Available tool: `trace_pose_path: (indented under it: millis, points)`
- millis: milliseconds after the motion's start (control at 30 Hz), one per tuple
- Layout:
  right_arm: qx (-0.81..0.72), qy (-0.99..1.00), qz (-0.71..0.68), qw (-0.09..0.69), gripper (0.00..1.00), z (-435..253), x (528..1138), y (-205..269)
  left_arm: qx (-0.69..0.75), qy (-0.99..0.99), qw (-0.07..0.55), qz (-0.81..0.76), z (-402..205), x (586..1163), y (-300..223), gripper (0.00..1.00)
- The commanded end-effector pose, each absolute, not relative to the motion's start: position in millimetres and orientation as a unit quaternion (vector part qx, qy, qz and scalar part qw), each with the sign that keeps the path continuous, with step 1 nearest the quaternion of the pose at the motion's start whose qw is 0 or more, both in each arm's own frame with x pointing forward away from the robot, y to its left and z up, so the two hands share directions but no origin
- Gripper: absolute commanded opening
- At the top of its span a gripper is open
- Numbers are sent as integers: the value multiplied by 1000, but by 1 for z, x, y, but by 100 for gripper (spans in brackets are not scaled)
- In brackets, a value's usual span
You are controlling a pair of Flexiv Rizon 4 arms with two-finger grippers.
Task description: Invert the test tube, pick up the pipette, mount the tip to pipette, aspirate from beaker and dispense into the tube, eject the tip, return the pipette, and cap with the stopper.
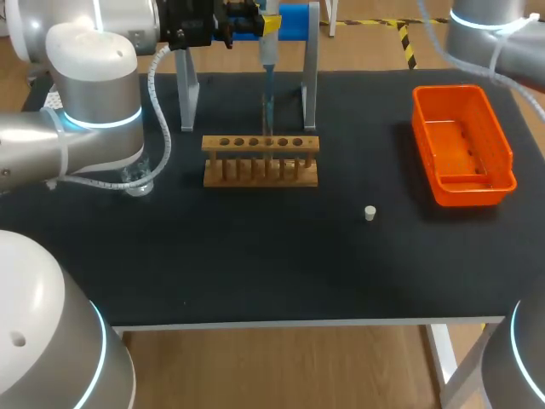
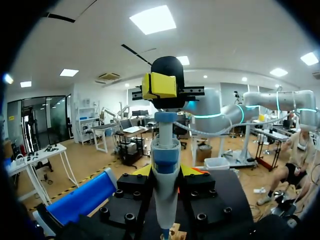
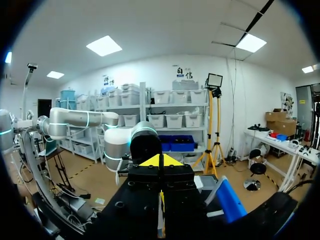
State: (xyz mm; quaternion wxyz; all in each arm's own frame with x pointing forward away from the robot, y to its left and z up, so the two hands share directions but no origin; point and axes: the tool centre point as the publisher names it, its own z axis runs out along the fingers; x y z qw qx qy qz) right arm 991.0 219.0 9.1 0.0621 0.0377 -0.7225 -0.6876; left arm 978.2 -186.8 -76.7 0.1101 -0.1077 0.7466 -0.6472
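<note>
While my left claw [image 2: 165, 172] grips the pipette [image 1: 268, 53] over the rack [image 1: 261, 162], capping remains, I judge: stopper [image 1: 370, 213] at its four o'clock; right claw [image 3: 160, 161] closed, empty.

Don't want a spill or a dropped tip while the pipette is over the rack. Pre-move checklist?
1. Grip on pipette: ok, left gripper has a finger on each side.
2. Tip over rack: ok, lined up with a hole in the head view.
3. Liquid dispensed: cannot tell.
4. Orange bin: ok, upright, well apart from the rack.
5. Stopper: ok, lying loose, nothing touching it.
6. Right gripper: ok, shut on nothing, away from the rack.
</note>
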Motion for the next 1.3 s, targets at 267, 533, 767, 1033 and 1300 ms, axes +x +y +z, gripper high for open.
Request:
trace_pose_path:
  millis: [267, 533, 767, 1033, 1300]
  points:
    - [59, -719, -686, 93, 0, 5, 996, 242, -107, 745, 111, -649, -78, 978, -187, 0]
    - [63, -718, -686, 103, 0, 3, 995, 250, -107, 745, 111, -649, -78, 978, -187, 0]
    - [64, -718, -685, 106, 0, 1, 993, 252, -107, 745, 111, -649, -78, 978, -187, 0]
    - [62, -718, -684, 112, 0, -6, 989, 252, -107, 745, 111, -649, -78, 978, -187, 0]
    - [60, -717, -685, 117, 0, -13, 985, 251, -107, 745, 111, -649, -78, 978, -187, 0]
